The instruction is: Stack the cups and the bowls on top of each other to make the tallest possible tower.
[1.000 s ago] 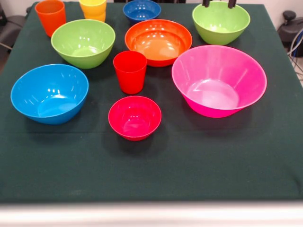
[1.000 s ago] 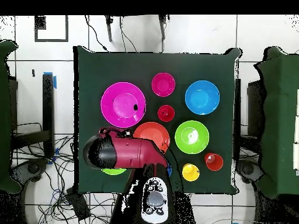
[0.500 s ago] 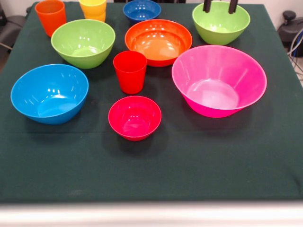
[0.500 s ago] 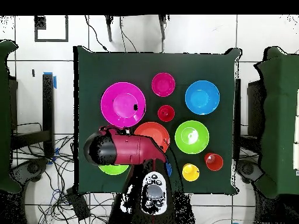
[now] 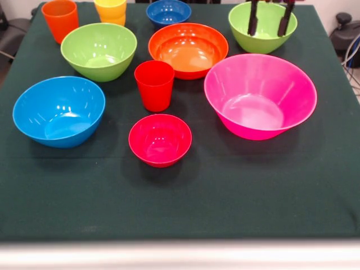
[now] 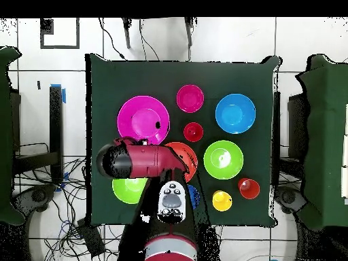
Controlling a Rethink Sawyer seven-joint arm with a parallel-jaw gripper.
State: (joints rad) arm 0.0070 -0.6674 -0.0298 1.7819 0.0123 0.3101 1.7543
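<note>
Black-fingered gripper (image 5: 269,18) hangs spread and empty over a lime green bowl (image 5: 262,37); cups and bowls unstacked.

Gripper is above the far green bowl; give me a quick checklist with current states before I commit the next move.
1. Gripper open: ok, the two fingers stand apart.
2. Gripper empty: ok, nothing between the fingers.
3. Over the green bowl: ok in the front view; contact with the bowl cannot tell.
4. Pink bowl upright and empty as a base: ok.
5. Red cup and crimson bowl standing free on the table: ok.
6. Any stacking done: not ok, every bowl sits alone; whether the yellow cup is stacked, cannot tell.
</note>
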